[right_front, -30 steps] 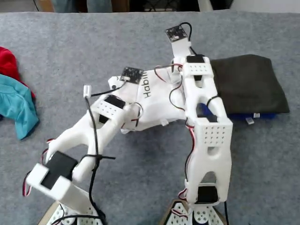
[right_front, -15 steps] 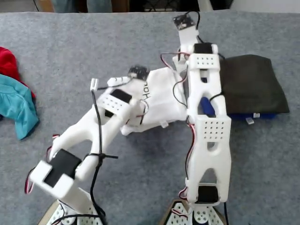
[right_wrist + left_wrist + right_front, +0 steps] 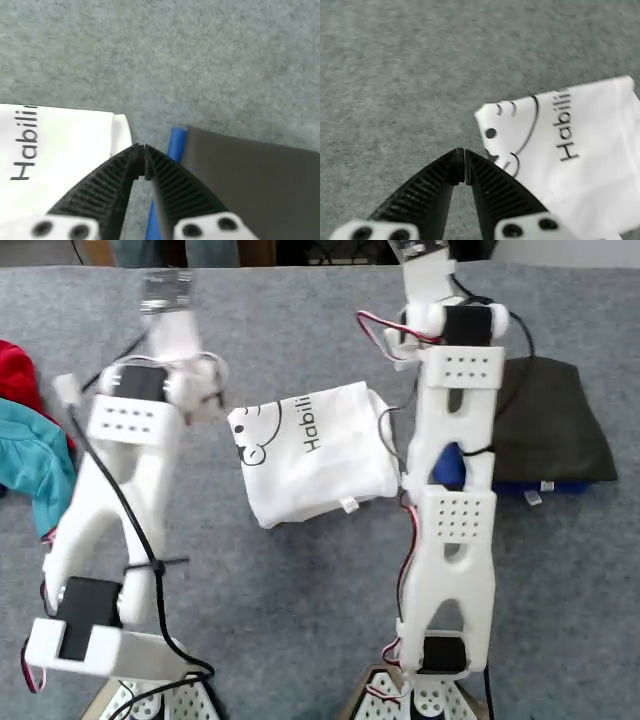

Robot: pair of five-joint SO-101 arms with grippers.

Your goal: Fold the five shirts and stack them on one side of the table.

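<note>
- The left arm (image 3: 120,460) stretches up the left side of the table (image 3: 300,590), nearly straight, its wrist tipped down toward the surface.
- The left gripper (image 3: 464,167) sits over bare table just beside the printed corner of the white shirt (image 3: 320,455) — its black ribbed fingers are pressed together, with nothing between them.
- The right arm (image 3: 455,510) reaches straight toward the far edge, running between the white shirt and the stack on the right.
- The right gripper (image 3: 144,162) is over the gap between those 2 — fingers tip to tip, holding nothing.
- The white shirt lies mid-table, folded into a rough, slightly tilted rectangle of smooth cloth; it carries black lettering and a simple line-drawn face.
- The dark shirt (image 3: 545,425) lies folded flat on the blue shirt (image 3: 447,468) at the right side, blue edges peeking out beneath it.
- The red shirt (image 3: 15,370) and the teal shirt (image 3: 35,465) lie crumpled and touching at the left edge.
- The table has a grey, felt-like nap.
</note>
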